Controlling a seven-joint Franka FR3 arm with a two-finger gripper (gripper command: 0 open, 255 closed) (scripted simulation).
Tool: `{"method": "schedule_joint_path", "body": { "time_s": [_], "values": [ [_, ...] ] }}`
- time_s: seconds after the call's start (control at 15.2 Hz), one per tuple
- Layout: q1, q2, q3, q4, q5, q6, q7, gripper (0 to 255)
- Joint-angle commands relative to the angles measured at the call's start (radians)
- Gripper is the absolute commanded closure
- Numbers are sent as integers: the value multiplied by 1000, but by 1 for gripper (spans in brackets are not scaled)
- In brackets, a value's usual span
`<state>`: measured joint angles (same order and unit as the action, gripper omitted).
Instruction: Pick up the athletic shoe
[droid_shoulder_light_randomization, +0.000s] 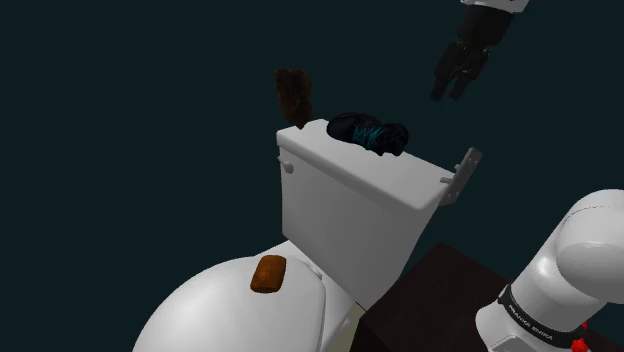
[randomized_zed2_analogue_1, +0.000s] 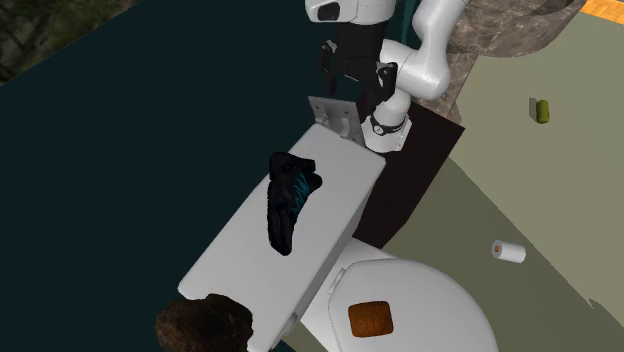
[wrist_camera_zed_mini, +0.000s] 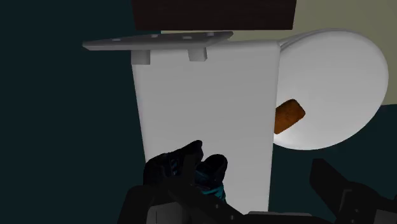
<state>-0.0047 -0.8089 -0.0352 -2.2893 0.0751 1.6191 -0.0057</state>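
Note:
The athletic shoe (droid_shoulder_light_randomization: 371, 132) is black with teal laces and lies on its side on the white toilet tank lid (droid_shoulder_light_randomization: 385, 178). In the second exterior view the shoe (randomized_zed2_analogue_1: 286, 200) sits across the middle of the lid (randomized_zed2_analogue_1: 235, 255). My gripper (droid_shoulder_light_randomization: 451, 93) hangs open in the air above the lid's stand-side end, to the shoulder view's right of the shoe and well clear of it. In the wrist view the shoe (wrist_camera_zed_mini: 186, 168) lies close by one finger on the lid (wrist_camera_zed_mini: 203, 102). The gripper (wrist_camera_zed_mini: 254, 194) has its fingers wide apart with nothing between them.
A brown furry lump (droid_shoulder_light_randomization: 293, 93) stands at the tank's far end. A brown block (droid_shoulder_light_randomization: 268, 274) rests on the white toilet seat lid (droid_shoulder_light_randomization: 210, 315). A grey bracket (droid_shoulder_light_randomization: 462, 172) juts from the tank's stand-side end. A paper roll (randomized_zed2_analogue_1: 509, 250) lies on the floor.

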Motion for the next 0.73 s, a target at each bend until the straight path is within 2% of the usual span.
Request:
{"method": "schedule_joint_path", "body": {
  "time_s": [0.0, 0.66],
  "values": [
    [0, 0, 0, 0, 0, 0, 0, 0],
    [97, 409, -119, 205, -1, 135, -353, 0]
  ]
}}
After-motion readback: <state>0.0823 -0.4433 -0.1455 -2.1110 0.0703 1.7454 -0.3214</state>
